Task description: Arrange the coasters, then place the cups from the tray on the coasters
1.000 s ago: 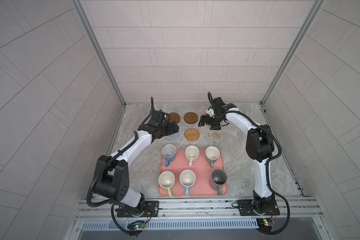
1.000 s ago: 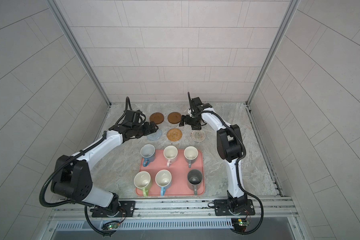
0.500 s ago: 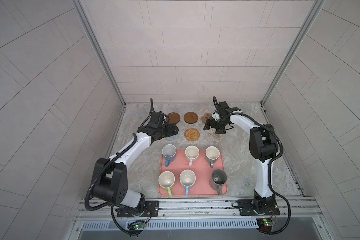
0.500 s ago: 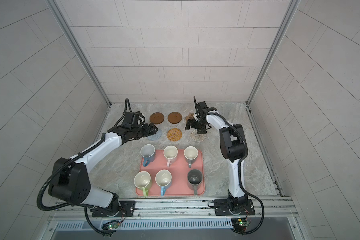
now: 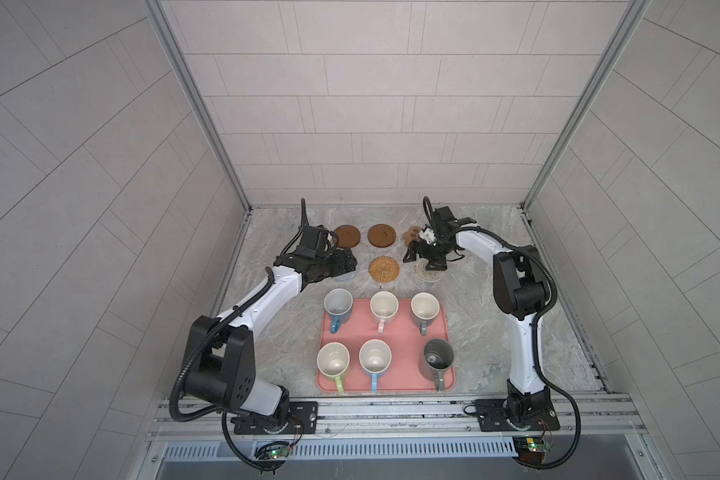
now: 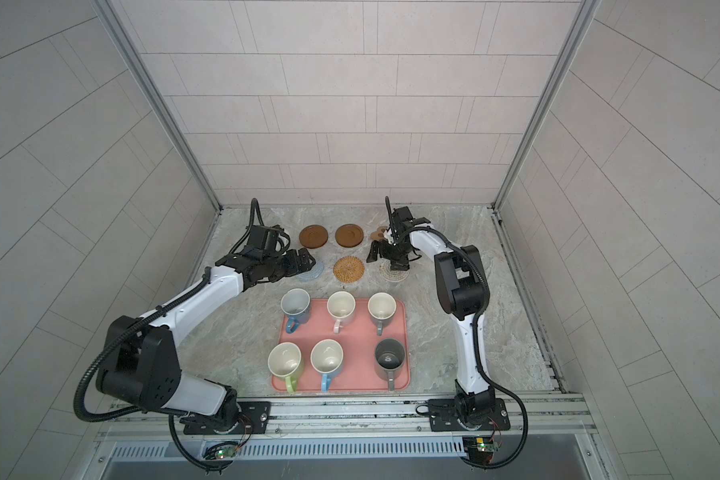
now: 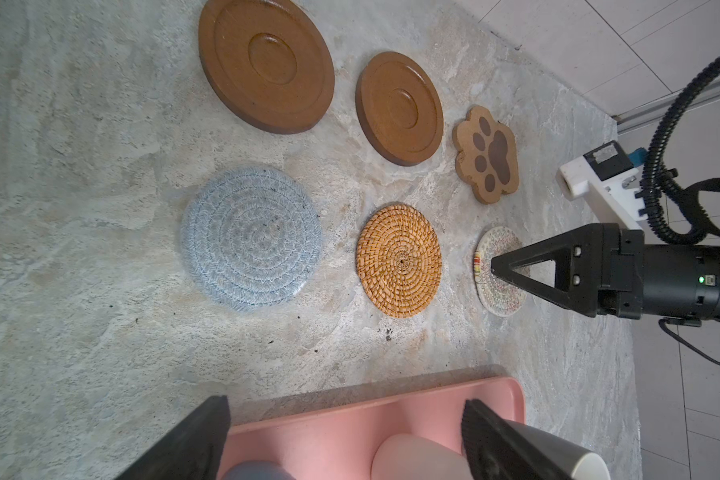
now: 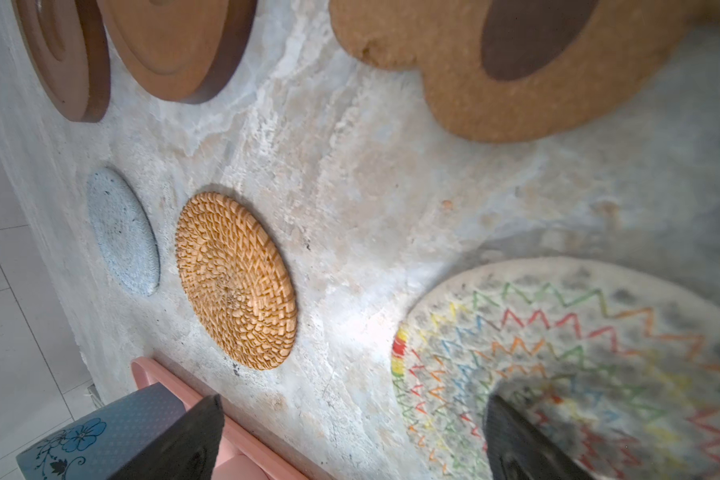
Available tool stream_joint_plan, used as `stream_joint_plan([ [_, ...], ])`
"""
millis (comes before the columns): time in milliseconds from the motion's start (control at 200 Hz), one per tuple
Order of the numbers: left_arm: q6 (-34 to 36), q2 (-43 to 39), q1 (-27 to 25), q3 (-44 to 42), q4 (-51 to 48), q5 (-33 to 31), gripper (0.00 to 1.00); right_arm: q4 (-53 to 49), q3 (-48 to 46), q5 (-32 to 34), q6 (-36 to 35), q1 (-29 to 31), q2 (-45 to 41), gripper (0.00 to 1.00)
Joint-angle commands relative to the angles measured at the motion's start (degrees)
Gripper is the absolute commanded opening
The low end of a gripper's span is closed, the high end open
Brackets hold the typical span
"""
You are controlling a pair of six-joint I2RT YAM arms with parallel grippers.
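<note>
Both my pincers stand wide apart, nothing in either. My left pincer (image 5: 348, 265) hangs just past the tray's (image 5: 403, 343) far left corner, above the crochet coaster (image 7: 251, 239), clear of it. My right pincer (image 5: 424, 261) is past the far right corner, low over the beige coaster (image 5: 427, 277) — one finger over the mat, contact I cannot tell. All six coasters lie flat on the table (image 5: 474, 316) beyond the tray's far edge, two rows of three, none touching. Row nearer the tray, left to right: crochet, rattan coaster (image 5: 384, 269), beige. Farther row: wooden disc (image 5: 347, 237), second disc (image 5: 382, 235), paw coaster (image 5: 411, 236). Six mugs upright on the tray — far row blue mug (image 5: 338, 302), pink mug (image 5: 384, 305), grey mug (image 5: 425, 309); near row green mug (image 5: 333, 359), light-blue mug (image 5: 375, 357), dark mug (image 5: 436, 359). Handles point away from the coasters.
</note>
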Motion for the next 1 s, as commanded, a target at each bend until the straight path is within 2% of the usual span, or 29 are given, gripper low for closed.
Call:
stream_joint_plan([
  [0,1.25,-0.98,0.33,-0.65,-0.40,-0.31,0.96,-0.23,1.45,-0.77,0.71,0.77,2.25,0.99],
  [996,2.02,-2.16,0.43,-0.89,-0.33,-1.53,0.96,-1.22,4.26,-1.74,1.78,1.47,2.67,0.99],
])
